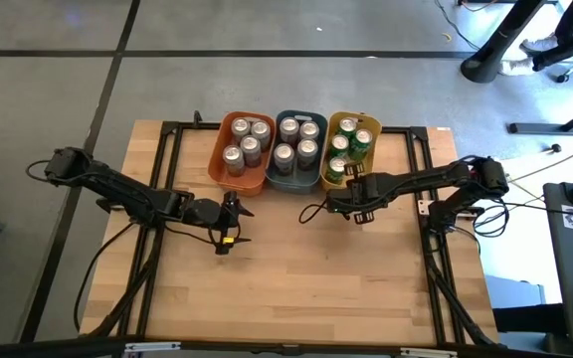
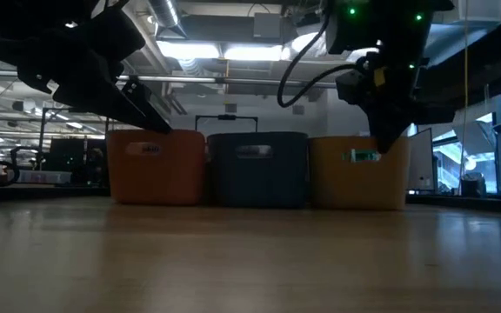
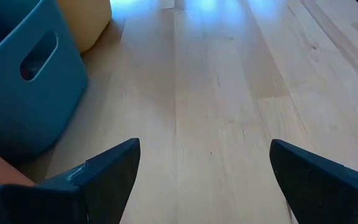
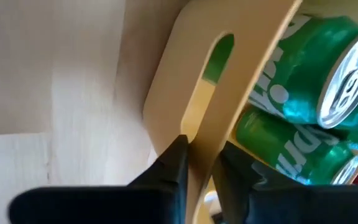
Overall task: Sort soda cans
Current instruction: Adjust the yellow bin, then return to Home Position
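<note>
My right gripper is hanging over the near wall of the yellow bin, its fingers nearly together with the rim standing between them; whether they are pinching that rim or only straddling it I cannot tell, and no can is between them. Just past the wall, green cans are lying close inside the bin. My left gripper is waiting with its fingers spread wide and empty over bare wood, near the front of the orange bin. Out across the table, the three bins are sitting side by side along the far edge: silver-topped cans filling the orange one, more filling the blue bin in the middle, green ones in the yellow. No can is showing loose on the boards, so I am judging the sorting all but done, with a last release at the yellow bin in hand. Next calls for lifting my right gripper straight up, clear of the rim, without dragging the bin, then drawing back toward the near edge.
</note>
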Controlling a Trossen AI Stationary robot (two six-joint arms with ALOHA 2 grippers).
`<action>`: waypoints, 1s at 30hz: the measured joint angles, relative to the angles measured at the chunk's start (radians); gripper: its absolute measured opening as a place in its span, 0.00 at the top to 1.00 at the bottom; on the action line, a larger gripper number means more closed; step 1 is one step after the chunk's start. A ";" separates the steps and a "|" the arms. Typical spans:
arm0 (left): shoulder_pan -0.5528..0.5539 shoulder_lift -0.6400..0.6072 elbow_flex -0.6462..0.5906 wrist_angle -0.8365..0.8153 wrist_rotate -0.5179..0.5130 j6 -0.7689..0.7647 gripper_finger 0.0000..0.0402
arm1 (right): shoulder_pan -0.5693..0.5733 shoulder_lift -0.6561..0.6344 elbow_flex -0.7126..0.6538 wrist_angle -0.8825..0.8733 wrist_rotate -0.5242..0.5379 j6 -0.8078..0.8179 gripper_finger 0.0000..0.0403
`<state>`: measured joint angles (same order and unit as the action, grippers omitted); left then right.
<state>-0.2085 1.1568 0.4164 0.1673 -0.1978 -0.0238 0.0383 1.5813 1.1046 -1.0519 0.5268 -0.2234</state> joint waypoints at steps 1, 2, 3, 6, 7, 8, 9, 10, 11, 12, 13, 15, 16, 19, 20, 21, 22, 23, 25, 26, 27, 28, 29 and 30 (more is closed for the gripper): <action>0.000 0.000 0.000 0.000 0.000 0.000 0.14 | 0.000 0.000 0.006 0.001 -0.005 0.001 0.81; 0.000 0.000 0.000 0.000 0.000 -0.001 0.14 | 0.000 0.000 0.012 0.005 -0.007 0.002 0.79; 0.000 0.000 0.000 0.000 0.000 -0.002 0.14 | 0.001 0.000 0.017 0.006 -0.009 0.003 0.77; -0.001 0.000 0.000 0.000 0.000 -0.002 0.14 | 0.002 0.000 0.031 -0.012 -0.014 0.005 0.70; -0.001 0.000 0.000 0.000 0.000 -0.002 0.14 | 0.002 0.000 0.041 -0.021 -0.014 0.008 0.68; -0.001 0.000 0.000 0.001 0.000 -0.002 0.14 | 0.002 0.000 0.055 -0.033 -0.014 0.017 0.66; -0.001 0.000 0.000 0.001 0.000 -0.002 0.14 | 0.002 0.000 0.070 -0.052 -0.014 0.034 0.64; -0.001 0.000 0.000 0.001 0.000 -0.002 0.14 | 0.002 0.000 0.087 -0.070 -0.014 0.052 0.63; -0.001 0.000 0.000 0.001 0.000 -0.002 0.14 | 0.002 0.000 0.108 -0.088 -0.014 0.068 0.61; -0.001 -0.003 0.000 0.000 0.000 -0.002 0.14 | 0.002 0.000 0.130 -0.109 -0.015 0.089 0.60; -0.001 -0.005 0.000 0.000 0.000 -0.004 0.14 | 0.002 0.000 0.153 -0.135 -0.025 0.113 0.60; -0.001 -0.016 0.000 -0.002 0.000 -0.013 0.14 | 0.002 0.000 0.208 -0.201 -0.061 0.160 0.59; 0.000 -0.023 0.000 -0.008 0.000 -0.015 0.14 | 0.002 -0.001 0.238 -0.233 -0.087 0.189 0.59; 0.000 -0.063 0.000 -0.019 0.000 -0.023 0.14 | 0.002 -0.001 0.340 -0.308 -0.165 0.284 0.58; 0.000 -0.084 0.000 -0.030 0.000 -0.020 0.14 | 0.002 -0.002 0.374 -0.320 -0.187 0.313 0.58; 0.000 -0.104 0.000 -0.036 0.000 -0.017 0.14 | 0.002 -0.003 0.406 -0.330 -0.206 0.335 0.58; 0.000 -0.128 0.000 -0.039 0.000 -0.017 0.14 | 0.002 -0.003 0.435 -0.337 -0.219 0.354 0.58; 0.000 -0.151 0.000 -0.044 0.000 -0.014 0.14 | 0.002 -0.003 0.462 -0.337 -0.233 0.372 0.58; 0.003 -0.202 0.000 -0.057 0.000 0.004 0.14 | 0.002 -0.004 0.500 -0.322 -0.265 0.382 0.58; 0.007 -0.226 0.000 -0.070 0.000 0.007 0.14 | 0.002 -0.004 0.509 -0.306 -0.277 0.381 0.58; 0.014 -0.254 0.000 -0.092 0.001 0.010 0.14 | 0.002 -0.007 0.509 -0.283 -0.284 0.378 0.59; 0.024 -0.279 0.000 -0.115 0.000 0.011 0.14 | 0.001 -0.009 0.504 -0.259 -0.288 0.372 0.59; 0.037 -0.304 0.000 -0.133 0.000 0.010 0.14 | 0.001 -0.013 0.494 -0.233 -0.296 0.361 0.61; 0.051 -0.331 0.000 -0.158 0.000 0.010 0.15 | 0.000 -0.020 0.482 -0.209 -0.306 0.350 0.62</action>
<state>-0.1578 0.8256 0.4164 0.0091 -0.1974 -0.0143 0.0387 1.5609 1.5865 -1.2611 0.2211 0.1263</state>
